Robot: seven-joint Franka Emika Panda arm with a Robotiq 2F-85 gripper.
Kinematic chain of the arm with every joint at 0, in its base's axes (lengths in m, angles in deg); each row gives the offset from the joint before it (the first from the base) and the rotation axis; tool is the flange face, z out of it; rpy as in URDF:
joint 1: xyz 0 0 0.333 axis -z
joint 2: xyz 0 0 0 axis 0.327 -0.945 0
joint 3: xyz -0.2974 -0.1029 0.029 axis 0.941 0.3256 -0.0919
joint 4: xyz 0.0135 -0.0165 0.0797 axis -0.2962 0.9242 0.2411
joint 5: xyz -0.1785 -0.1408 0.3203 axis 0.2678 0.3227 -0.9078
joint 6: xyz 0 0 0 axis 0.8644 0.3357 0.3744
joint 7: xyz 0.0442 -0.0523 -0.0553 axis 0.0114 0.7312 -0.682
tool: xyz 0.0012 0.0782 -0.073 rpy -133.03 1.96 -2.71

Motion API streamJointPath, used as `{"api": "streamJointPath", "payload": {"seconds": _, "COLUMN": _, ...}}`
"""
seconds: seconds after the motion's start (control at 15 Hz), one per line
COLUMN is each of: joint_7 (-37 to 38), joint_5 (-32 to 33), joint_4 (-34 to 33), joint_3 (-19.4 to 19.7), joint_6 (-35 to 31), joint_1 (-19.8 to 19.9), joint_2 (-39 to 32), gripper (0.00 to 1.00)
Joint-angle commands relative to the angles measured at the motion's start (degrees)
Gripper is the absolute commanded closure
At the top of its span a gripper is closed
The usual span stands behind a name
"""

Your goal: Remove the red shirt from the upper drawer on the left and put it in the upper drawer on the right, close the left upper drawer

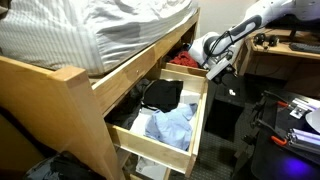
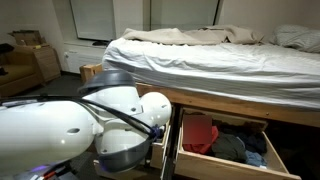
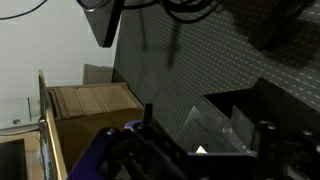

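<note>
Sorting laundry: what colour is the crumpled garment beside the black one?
Light blue garment, best in an exterior view.

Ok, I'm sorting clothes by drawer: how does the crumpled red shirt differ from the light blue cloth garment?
The red shirt lies in the farther open wooden drawer, by the robot arm; the light blue garment in the nearer drawer, away from the arm, beside a black garment. Both lie crumpled.

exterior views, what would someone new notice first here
The white robot arm fills the foreground in an exterior view, beside an open drawer holding a red shirt. In an exterior view, the nearer drawer under the bed shows a light blue shirt and black garment.
</note>
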Motion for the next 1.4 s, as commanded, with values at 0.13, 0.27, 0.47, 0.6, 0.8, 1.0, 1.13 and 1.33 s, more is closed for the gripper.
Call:
{"api": "streamJointPath", "payload": {"seconds": 0.13, "joint_7": 0.67, "joint_5": 1.45, "joint_4": -0.44, "joint_3": -1.88, "joint_6": 1.94, "joint_1": 0.98, "joint_2": 1.91, "gripper": 0.04}}
{"api": "streamJointPath", "payload": {"seconds": 0.27, "joint_7": 1.98, "joint_5": 1.57, "joint_4": -0.50, "joint_3": -1.73, "joint_6": 1.64, "joint_1": 0.98, "joint_2": 2.01, "gripper": 0.00}}
{"api": "streamJointPath", "payload": {"seconds": 0.47, "joint_7": 4.53, "joint_5": 2.15, "joint_4": -0.72, "joint_3": -1.74, "joint_6": 0.54, "joint_1": 0.79, "joint_2": 2.59, "gripper": 0.00}}
{"api": "streamJointPath", "payload": {"seconds": 0.6, "joint_7": 6.45, "joint_5": 3.05, "joint_4": -0.51, "joint_3": -1.72, "joint_6": 0.14, "joint_1": 0.80, "joint_2": 2.78, "gripper": 0.00}}
{"api": "streamJointPath", "payload": {"seconds": 0.8, "joint_7": 9.36, "joint_5": 5.86, "joint_4": -0.17, "joint_3": -1.87, "joint_6": -0.62, "joint_1": 1.02, "joint_2": 3.50, "gripper": 0.00}}
{"api": "streamJointPath", "payload": {"seconds": 1.0, "joint_7": 6.66, "joint_5": 11.99, "joint_4": 2.77, "joint_3": -3.30, "joint_6": -5.94, "joint_1": 4.04, "joint_2": 4.22, "gripper": 0.00}}
{"api": "streamJointPath", "payload": {"seconds": 1.13, "joint_7": 6.55, "joint_5": 15.28, "joint_4": 3.99, "joint_3": -3.84, "joint_6": -9.11, "joint_1": 5.76, "joint_2": 5.30, "gripper": 0.00}}
{"api": "streamJointPath", "payload": {"seconds": 1.33, "joint_7": 5.58, "joint_5": 20.13, "joint_4": 5.87, "joint_3": -5.06, "joint_6": -14.14, "joint_1": 8.54, "joint_2": 7.04, "gripper": 0.00}}
